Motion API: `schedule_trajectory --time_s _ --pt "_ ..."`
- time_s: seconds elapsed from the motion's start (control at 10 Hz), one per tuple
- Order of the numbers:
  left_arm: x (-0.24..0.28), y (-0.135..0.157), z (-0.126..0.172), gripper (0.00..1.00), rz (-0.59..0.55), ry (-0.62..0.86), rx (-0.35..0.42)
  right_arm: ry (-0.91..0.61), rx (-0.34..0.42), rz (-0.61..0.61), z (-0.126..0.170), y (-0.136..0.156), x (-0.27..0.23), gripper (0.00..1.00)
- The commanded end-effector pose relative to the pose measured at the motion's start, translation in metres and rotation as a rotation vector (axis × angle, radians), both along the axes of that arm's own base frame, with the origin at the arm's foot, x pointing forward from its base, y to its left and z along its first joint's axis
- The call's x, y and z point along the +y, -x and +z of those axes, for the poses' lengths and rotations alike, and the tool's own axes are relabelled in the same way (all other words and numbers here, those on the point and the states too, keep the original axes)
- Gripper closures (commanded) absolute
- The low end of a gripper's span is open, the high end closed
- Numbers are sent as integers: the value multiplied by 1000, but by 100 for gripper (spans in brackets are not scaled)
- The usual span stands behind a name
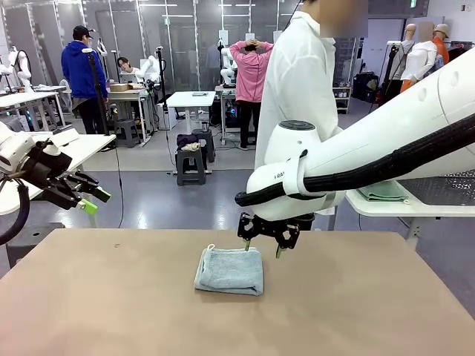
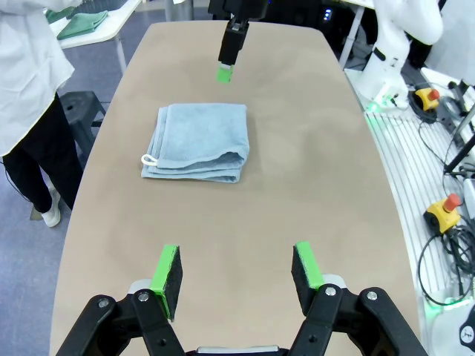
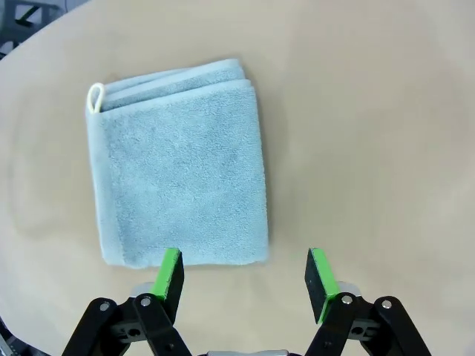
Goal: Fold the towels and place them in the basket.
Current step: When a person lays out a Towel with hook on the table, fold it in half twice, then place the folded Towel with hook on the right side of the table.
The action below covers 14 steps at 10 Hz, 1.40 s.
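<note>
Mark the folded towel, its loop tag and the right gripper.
folded towel (image 1: 230, 271): front view, middle of its top face.
loop tag (image 3: 94, 99): right wrist view, the white loop at the towel's corner.
right gripper (image 1: 263, 250): front view, midway between its fingertips.

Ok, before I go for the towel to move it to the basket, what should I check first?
1. Towel folded and lying flat on the table: ok.
2. Right claw open and empty: ok.
3. Right claw lined up on the towel: not ok, it hangs over one edge, with one finger off the cloth.
4. Left claw open, well apart from the towel: ok.
5. Basket position and a free path to it: cannot tell.
</note>
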State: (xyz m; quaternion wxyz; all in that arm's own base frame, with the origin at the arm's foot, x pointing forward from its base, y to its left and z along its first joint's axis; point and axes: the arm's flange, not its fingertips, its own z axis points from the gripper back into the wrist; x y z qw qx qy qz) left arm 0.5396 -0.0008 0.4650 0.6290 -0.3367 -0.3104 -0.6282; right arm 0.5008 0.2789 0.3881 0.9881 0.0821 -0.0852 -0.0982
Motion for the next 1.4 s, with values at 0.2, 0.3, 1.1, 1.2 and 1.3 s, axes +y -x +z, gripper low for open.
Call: schedule_trajectory --time_s 0.2,0.3,1.1,1.2,1.3 --pt "0 1 3 25 4 -16 -1 0 0 0 0 0 0 17" --pt "0 1 3 25 4 -16 -1 0 0 0 0 0 0 17" --pt "0 1 3 25 4 -16 -1 0 0 0 0 0 0 17" --pt "0 1 3 25 4 -16 -1 0 0 0 0 0 0 17" --pt "0 1 3 25 4 -16 -1 6 5 4 0 0 -1 17"
